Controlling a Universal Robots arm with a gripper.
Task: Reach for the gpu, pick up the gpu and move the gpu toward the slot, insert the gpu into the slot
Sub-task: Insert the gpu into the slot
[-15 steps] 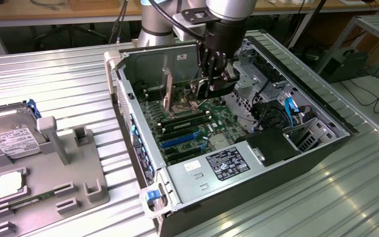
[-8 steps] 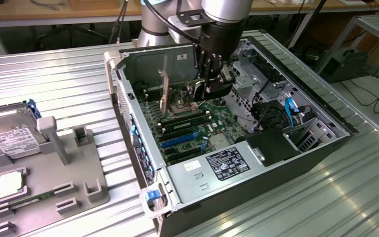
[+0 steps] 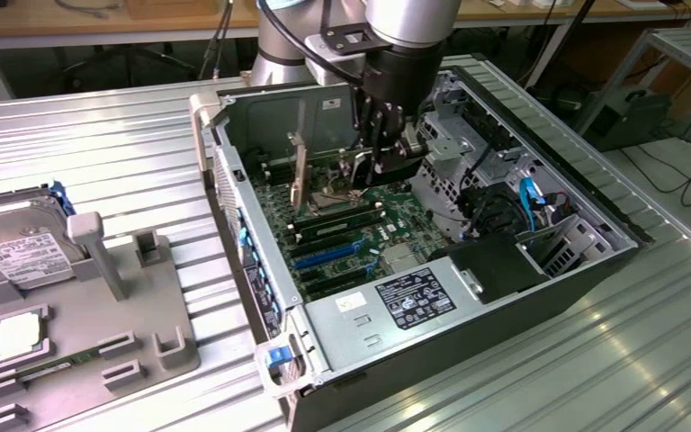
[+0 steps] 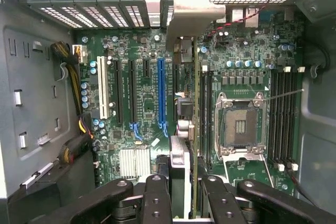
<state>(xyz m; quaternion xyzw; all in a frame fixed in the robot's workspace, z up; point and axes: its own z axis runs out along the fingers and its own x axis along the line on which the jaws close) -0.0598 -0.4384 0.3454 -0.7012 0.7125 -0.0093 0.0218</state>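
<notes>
Inside the case (image 3: pixel 262 117), the hand (image 4: pixel 185 184) pinches the gpu (image 4: pixel 184 109) edge-on (between blue slot (image 4: pixel 161 93) and CPU socket (image 4: pixel 240 124))

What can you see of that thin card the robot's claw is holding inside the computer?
The thin dark circuit card, the gpu, stands on edge, upright over the green motherboard inside the open grey computer case. A bent silver metal bracket caps its far end. The black gripper pinches its near end. Whether it's plugged in is hidden.
</notes>
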